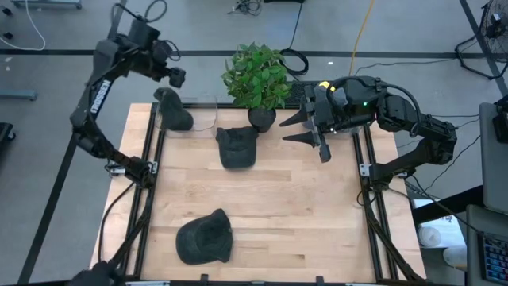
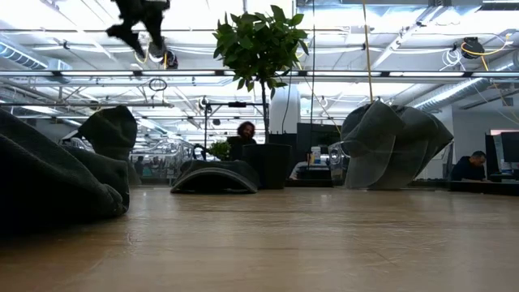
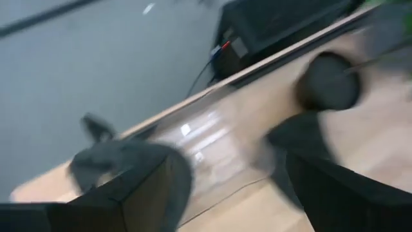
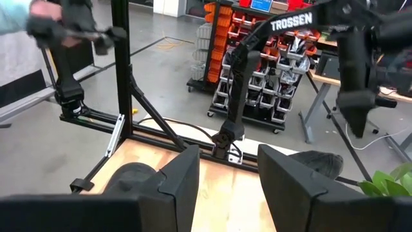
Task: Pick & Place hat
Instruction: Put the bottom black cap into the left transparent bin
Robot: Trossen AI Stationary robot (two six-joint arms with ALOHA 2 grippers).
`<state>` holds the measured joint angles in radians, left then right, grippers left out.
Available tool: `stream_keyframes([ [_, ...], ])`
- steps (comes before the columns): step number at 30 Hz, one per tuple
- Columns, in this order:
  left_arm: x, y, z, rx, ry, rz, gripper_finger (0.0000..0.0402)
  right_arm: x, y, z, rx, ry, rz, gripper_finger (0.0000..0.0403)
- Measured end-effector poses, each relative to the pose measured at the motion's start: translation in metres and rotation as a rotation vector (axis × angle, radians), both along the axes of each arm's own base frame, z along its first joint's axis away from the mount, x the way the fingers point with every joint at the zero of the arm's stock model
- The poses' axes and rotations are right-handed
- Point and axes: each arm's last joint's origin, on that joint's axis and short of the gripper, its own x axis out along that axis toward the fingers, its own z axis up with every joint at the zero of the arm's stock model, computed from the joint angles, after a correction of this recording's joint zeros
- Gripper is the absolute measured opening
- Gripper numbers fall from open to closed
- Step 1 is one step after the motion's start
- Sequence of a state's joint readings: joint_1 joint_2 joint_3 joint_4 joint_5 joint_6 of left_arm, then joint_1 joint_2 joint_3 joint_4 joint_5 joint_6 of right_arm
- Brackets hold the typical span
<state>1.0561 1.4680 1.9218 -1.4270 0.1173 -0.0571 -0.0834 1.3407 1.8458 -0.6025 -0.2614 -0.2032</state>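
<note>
Three dark hats lie on the wooden table. One hat point(image 1: 173, 110) rests at the far left, beside a clear sheet point(image 1: 202, 115). A second hat point(image 1: 236, 147) lies near the plant pot, and a third hat point(image 1: 204, 238) lies near the front edge. My left gripper point(image 1: 176, 77) is open and empty, raised above the far-left hat point(image 3: 122, 161); it also shows high in the low view point(image 2: 142, 24). My right gripper point(image 1: 305, 127) is open and empty at the far right, pointing toward the table's left, with the second hat point(image 4: 132, 177) ahead of it.
A potted green plant point(image 1: 258, 75) stands at the far middle between the two grippers. Black frame rails point(image 1: 151, 159) run along the table's left and right sides. Bare wood point(image 1: 302, 206) lies in the middle and near right. People sit in the room behind point(image 2: 245, 134).
</note>
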Motion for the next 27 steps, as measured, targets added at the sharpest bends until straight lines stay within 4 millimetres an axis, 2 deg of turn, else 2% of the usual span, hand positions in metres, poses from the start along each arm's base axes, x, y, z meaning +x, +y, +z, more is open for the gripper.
stream_keyframes([
  [7, 0.008, -0.027, 0.05, 0.156, -0.23, -0.171, 0.0294, 0.0, 0.0, 0.0, -0.019, -0.004, 0.002, 0.0144],
  [16, 0.019, -0.055, 0.099, 0.306, -0.552, -0.359, 0.0297, 0.0, 0.0, 0.0, -0.019, -0.003, 0.002, 0.0144],
  [22, 0.028, -0.077, 0.12, 0.326, -0.734, -0.552, 0.03, 0.0, 0.0, 0.0, -0.013, -0.003, 0.0, 0.0144],
  [27, 0.03, -0.11, 0.12, 0.317, -0.704, -0.708, 0.0284, 0.0, 0.0, 0.0, 0.032, 0.006, -0.008, 0.0144],
])
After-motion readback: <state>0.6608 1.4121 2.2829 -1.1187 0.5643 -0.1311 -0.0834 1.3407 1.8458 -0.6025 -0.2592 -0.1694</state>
